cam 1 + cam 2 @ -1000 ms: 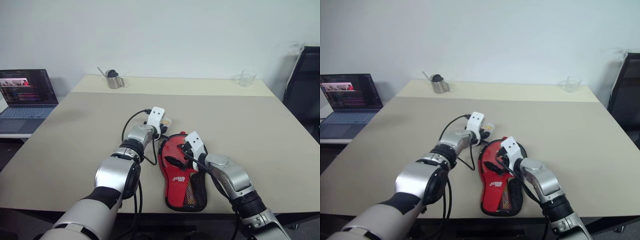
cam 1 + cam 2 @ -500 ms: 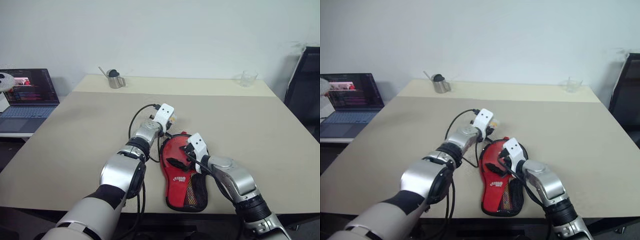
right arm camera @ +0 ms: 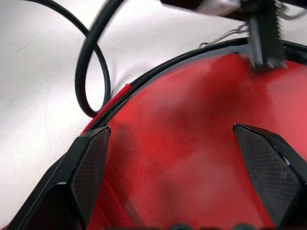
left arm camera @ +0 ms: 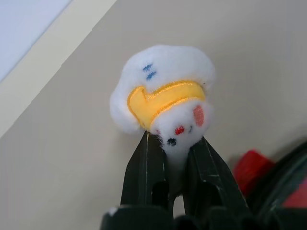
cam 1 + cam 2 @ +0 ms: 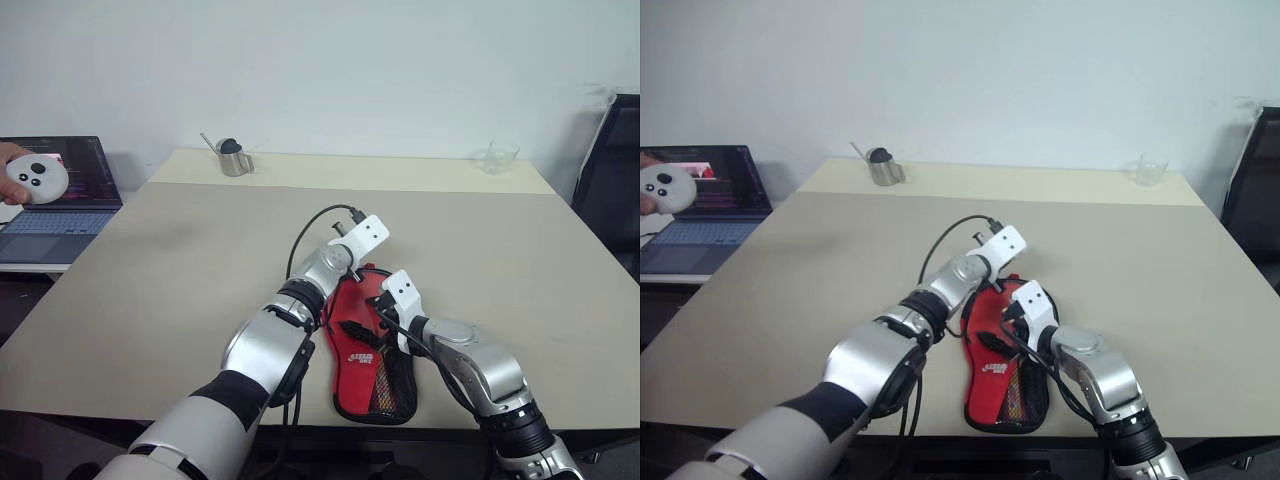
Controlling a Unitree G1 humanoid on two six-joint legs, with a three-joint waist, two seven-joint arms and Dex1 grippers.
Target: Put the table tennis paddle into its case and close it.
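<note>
The red case [image 5: 368, 345] is laid flat at the near edge of the beige surface [image 5: 150, 290]. A white plush charm [image 4: 163, 91] is pinched by the left end effector [image 4: 175, 158]; the right end effector [image 3: 182, 167] is spread wide over the case.

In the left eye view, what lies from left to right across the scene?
Person's hand holding a round white object → laptop → metal cup → case → clear glass → black chair.
</note>
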